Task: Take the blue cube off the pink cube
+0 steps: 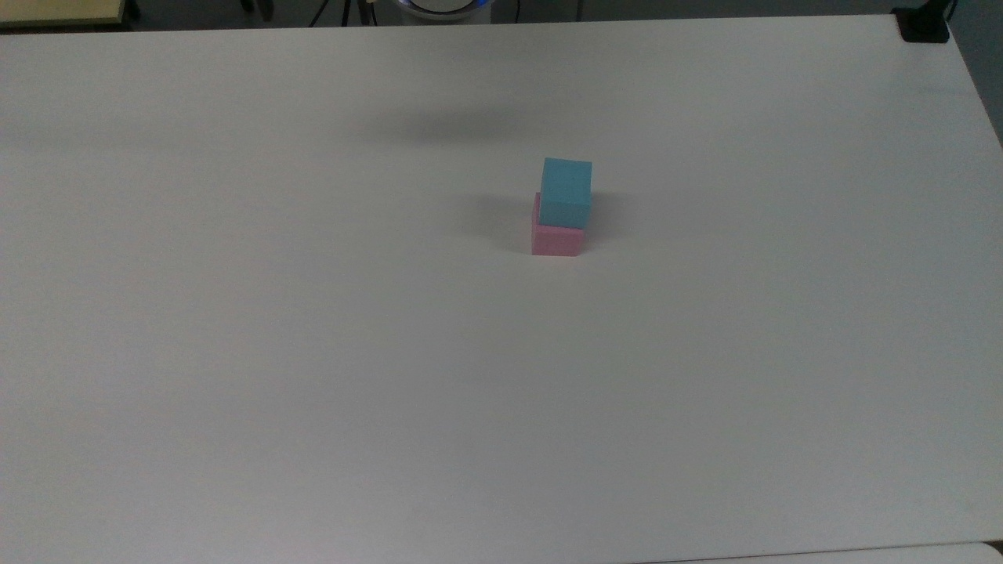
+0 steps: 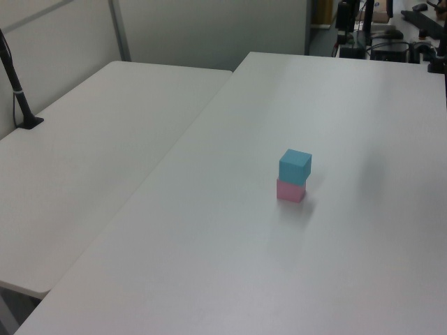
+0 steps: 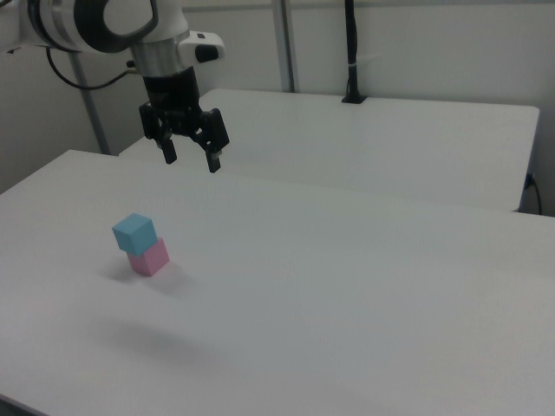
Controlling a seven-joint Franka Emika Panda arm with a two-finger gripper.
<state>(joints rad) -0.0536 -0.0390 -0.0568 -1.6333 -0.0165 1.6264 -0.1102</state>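
A light blue cube (image 1: 566, 191) rests on top of a pink cube (image 1: 555, 236) on the white table, slightly offset from it. The same stack appears as blue cube (image 2: 295, 166) over pink cube (image 2: 290, 190) in the left view, and as blue cube (image 3: 133, 232) over pink cube (image 3: 150, 257) in the right view. In the right view my gripper (image 3: 191, 159) hangs open and empty high above the table, up and to the right of the stack, with its black fingers (image 3: 212, 159) pointing down.
The white table (image 1: 313, 352) spreads wide around the stack. A second white table (image 2: 84, 160) adjoins it on the left view's left, with a black post (image 2: 19, 98) clamped at its edge. A black clamp (image 1: 923, 25) sits at the top view's far right corner.
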